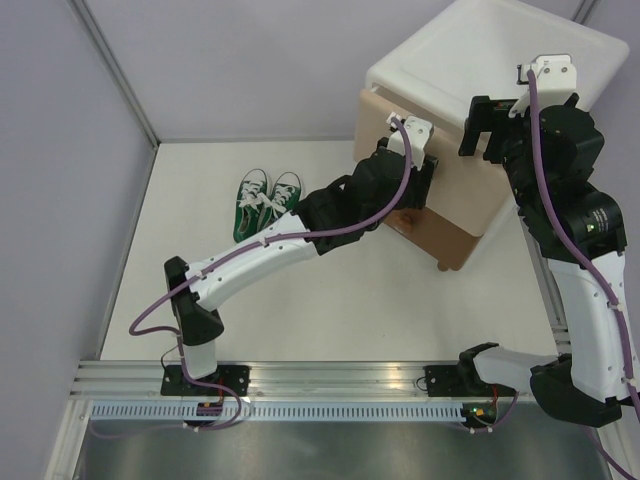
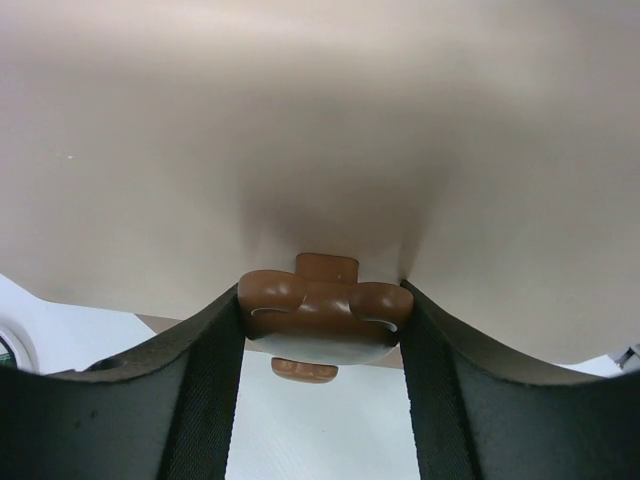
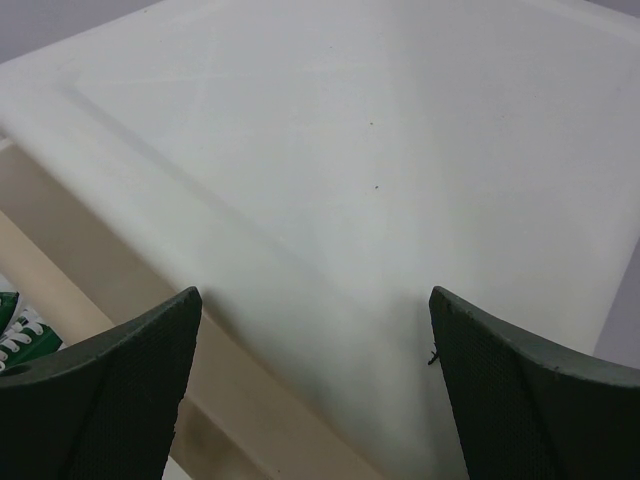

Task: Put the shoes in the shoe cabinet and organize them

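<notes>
1. Brown and bear-shaped, the small plastic knob (image 2: 322, 318) of the beige drawer (image 2: 320, 130) fills the lower middle of the left wrist view. The left pincer (image 2: 322, 298) is clamped on it. Its black ribbed fingers (image 2: 205, 390) press the knob's two sides, closed only as far as the knob allows.
2. That grip reads as the drawer-opening step. The shoes need an open compartment, and the knob is the only handhold on the flat front.
3. The white, rounded, boxy shoe cabinet (image 1: 500, 60) stands at the upper right of the overhead view, its front turned toward the lower left. Its only drawer is the beige one. I cannot tell whether the beige drawer has begun to slide out.
4. The right pincer (image 3: 312, 295) hangs over the cabinet's white top, spread wide with nothing between its fingers. From there it could probably press down and steady the light box against the left arm's pull.
5. The green canvas lace-up sneakers (image 1: 265, 200), a pair with white laces, lie side by side on the white desk (image 1: 330, 300). They are left of centre in the overhead view, well apart from the cabinet and out of the drawer's path. No blue pair shows in any view.
6. I judge the task to be early, since the visible pair waits outside.
</notes>
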Robot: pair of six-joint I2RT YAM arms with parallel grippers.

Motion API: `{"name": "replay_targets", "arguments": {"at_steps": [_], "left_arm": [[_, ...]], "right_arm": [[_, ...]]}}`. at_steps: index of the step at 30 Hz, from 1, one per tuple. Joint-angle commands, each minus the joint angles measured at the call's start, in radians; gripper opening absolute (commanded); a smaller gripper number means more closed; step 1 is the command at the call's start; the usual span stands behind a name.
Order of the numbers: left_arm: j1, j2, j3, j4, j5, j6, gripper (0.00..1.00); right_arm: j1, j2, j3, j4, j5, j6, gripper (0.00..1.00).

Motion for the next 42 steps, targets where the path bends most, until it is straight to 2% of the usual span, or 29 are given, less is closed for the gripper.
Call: {"name": "replay_targets", "arguments": {"at_steps": [1, 2, 4, 5, 8, 11, 20, 25, 32, 42], "left_arm": [[-0.004, -0.018, -0.027, 0.061, -0.016, 0.029, 0.55], [-0.004, -0.029, -0.034, 0.063, -0.017, 0.027, 0.45], [-0.004, -0.044, -0.05, 0.061, -0.016, 0.021, 0.36], [-0.004, -0.052, -0.053, 0.061, -0.016, 0.02, 0.27], [-0.006, -0.086, -0.07, 0.06, -0.017, 0.02, 0.14], [-0.006, -0.127, -0.095, 0.06, -0.002, 0.017, 0.08], [-0.007, -0.293, -0.27, 0.019, 0.041, -0.043, 0.06], [-0.015, -0.356, -0.359, -0.043, 0.116, -0.104, 0.06], [-0.044, -0.475, -0.475, -0.116, 0.147, -0.169, 0.05], [-0.044, -0.6, -0.538, -0.233, 0.133, -0.184, 0.05]], "right_arm": [[-0.017, 0.032, -0.05, -0.185, 0.033, 0.013, 0.98], [-0.017, 0.032, -0.05, -0.183, 0.042, 0.012, 0.98], [-0.017, 0.04, -0.05, -0.183, 0.05, 0.01, 0.98], [-0.017, 0.041, -0.05, -0.183, 0.049, 0.009, 0.98], [-0.017, 0.047, -0.051, -0.18, 0.055, 0.006, 0.98], [-0.017, 0.055, -0.056, -0.177, 0.067, 0.001, 0.98], [-0.023, 0.063, -0.126, -0.145, 0.093, 0.003, 0.98], [-0.032, 0.073, -0.122, -0.137, 0.09, 0.001, 0.98], [-0.04, 0.078, -0.128, -0.129, 0.089, 0.004, 0.98], [-0.044, 0.076, -0.14, -0.122, 0.092, 0.003, 0.98]]}}
